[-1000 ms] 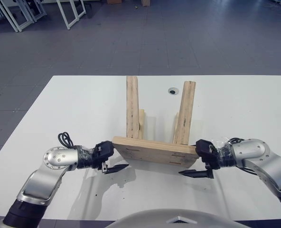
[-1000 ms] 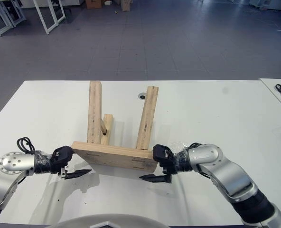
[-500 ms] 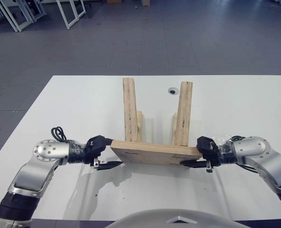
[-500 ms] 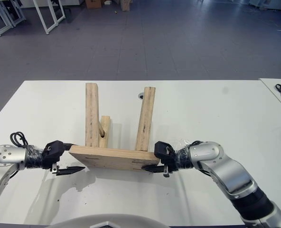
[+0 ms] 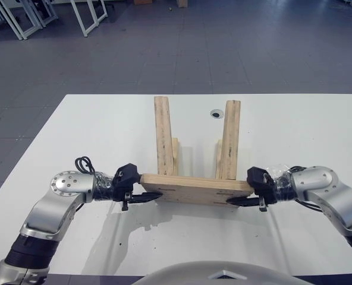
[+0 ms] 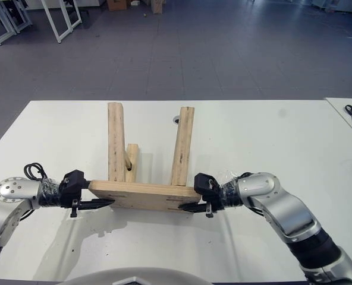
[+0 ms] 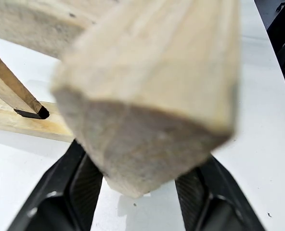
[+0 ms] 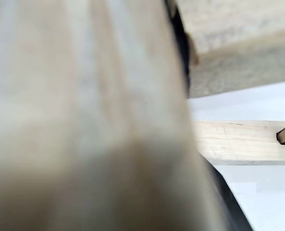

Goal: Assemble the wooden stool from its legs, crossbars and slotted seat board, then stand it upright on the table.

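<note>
White table (image 5: 93, 119): stool (image 5: 231, 139) lying on side, legs (image 5: 162, 136) pointed away. Seat board (image 5: 194, 189) clamped at left end by jaws of left gripper (image 5: 145, 191), at right end by right gripper (image 5: 238, 196).

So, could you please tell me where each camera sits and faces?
Left eye view: head, facing forward-down at the stool on the table; both arms, left pincer, right pincer.
Right eye view: beside it, same scene.
Left wrist view: left wrist, facing the seat board end-on, own fingers flanking it.
Right wrist view: right wrist, close against that board.
</note>
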Robot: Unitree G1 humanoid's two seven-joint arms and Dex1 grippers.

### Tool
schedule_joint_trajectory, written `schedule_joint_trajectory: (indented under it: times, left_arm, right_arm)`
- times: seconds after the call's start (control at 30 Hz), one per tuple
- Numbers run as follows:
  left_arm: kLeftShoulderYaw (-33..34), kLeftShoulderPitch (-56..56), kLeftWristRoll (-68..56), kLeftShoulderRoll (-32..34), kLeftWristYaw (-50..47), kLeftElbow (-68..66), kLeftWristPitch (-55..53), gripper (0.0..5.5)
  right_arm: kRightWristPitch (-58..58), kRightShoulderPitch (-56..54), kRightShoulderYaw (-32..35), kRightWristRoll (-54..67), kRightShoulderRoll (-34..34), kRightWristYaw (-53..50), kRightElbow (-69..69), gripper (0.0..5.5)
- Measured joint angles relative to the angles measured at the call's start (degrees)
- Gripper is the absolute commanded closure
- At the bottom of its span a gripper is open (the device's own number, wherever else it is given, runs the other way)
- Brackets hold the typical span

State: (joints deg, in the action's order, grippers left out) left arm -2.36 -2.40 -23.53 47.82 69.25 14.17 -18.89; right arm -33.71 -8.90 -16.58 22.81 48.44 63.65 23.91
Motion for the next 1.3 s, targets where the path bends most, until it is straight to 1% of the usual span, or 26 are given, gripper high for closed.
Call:
schedule_joint_trajectory:
  times: [0.07,0.1,0.17,0.23,0.3,0.37,0.43,0.53,0.6,0.67,0.7,0.77,0.8,0.87,0.97,1.07,1.17,1.3]
  left_arm:
    - [0.4,0.1,-1.2,0.0,0.2,0.2,-1.5,3.6]
    - [1.7,0.4,-3.8,0.5,0.4,1.1,-4.3,3.6]
    - [4.7,0.5,-10.8,3.6,2.2,3.3,-11.4,3.62]
    - [9.0,0.4,-21.6,8.9,4.8,5.3,-20.8,3.62]
    - [11.5,0.4,-32.1,12.6,5.8,6.0,-28.9,3.62]
    - [11.9,1.9,-45.2,15.2,5.7,5.7,-35.6,3.62]
    - [11.8,4.3,-54.3,17.5,4.8,4.1,-39.0,3.62]
    - [9.4,10.8,-67.7,20.7,-1.1,-1.0,-44.5,3.62]
    - [4.4,19.0,-76.4,20.8,-7.5,-8.5,-50.7,3.62]
    - [0.1,26.9,-81.9,19.0,-13.5,-17.2,-55.6,3.62]
    - [-2.3,31.5,-83.9,16.3,-17.6,-23.8,-58.2,3.62]
    - [-4.4,36.8,-83.5,10.2,-23.3,-32.3,-60.2,3.62]
    - [-4.4,37.9,-82.8,8.7,-24.6,-35.4,-61.1,3.42]
    - [-3.4,40.6,-78.7,5.3,-28.2,-41.6,-61.1,3.15]
    - [-0.3,43.7,-72.8,0.1,-31.6,-48.3,-59.8,2.66]
    - [1.5,44.4,-67.1,-1.8,-31.8,-51.1,-61.3,2.19]
    - [3.4,45.0,-61.5,-1.9,-29.5,-52.4,-62.3,2.16]
    - [8.8,47.2,-55.3,-1.8,-26.7,-58.2,-62.7,2.16]
  right_arm:
    - [-2.1,-0.8,0.8,1.5,-0.2,0.4,-0.1,4.05]
    - [-5.3,-1.8,2.7,4.3,-0.4,0.8,0.3,4.05]
    - [-11.7,-3.7,5.5,10.5,0.2,1.7,1.7,4.05]
    - [-20.0,-5.9,8.3,19.4,2.3,2.5,4.0,4.05]
    - [-27.6,-9.6,10.5,28.9,4.9,2.5,4.8,4.05]
    - [-33.6,-15.2,10.8,41.1,7.8,1.7,3.0,4.05]
    - [-36.3,-19.7,10.6,51.1,9.8,0.2,-0.5,4.05]
    - [-40.5,-27.3,6.7,65.8,12.3,-5.5,-9.9,4.05]
    - [-44.6,-33.1,2.0,75.0,12.2,-10.6,-19.2,4.05]
    - [-47.8,-37.3,-1.8,81.7,10.5,-15.5,-28.1,4.05]
    - [-48.9,-39.1,-3.8,85.4,8.1,-19.5,-34.4,4.05]
    - [-48.6,-40.6,-4.9,88.1,2.8,-26.0,-42.1,4.05]
    - [-48.6,-41.1,-4.7,88.9,1.4,-28.0,-44.9,3.75]
    - [-47.9,-41.8,-3.2,88.2,-2.8,-31.6,-50.7,3.41]
    - [-47.6,-42.3,0.3,83.4,-7.9,-34.4,-56.8,2.85]
    - [-49.0,-42.6,3.5,77.0,-9.7,-34.6,-60.2,2.29]
    - [-50.0,-42.9,6.5,71.1,-10.4,-33.4,-61.6,1.67]
    - [-50.3,-42.3,11.9,63.1,-10.1,-30.5,-63.3,0.93]
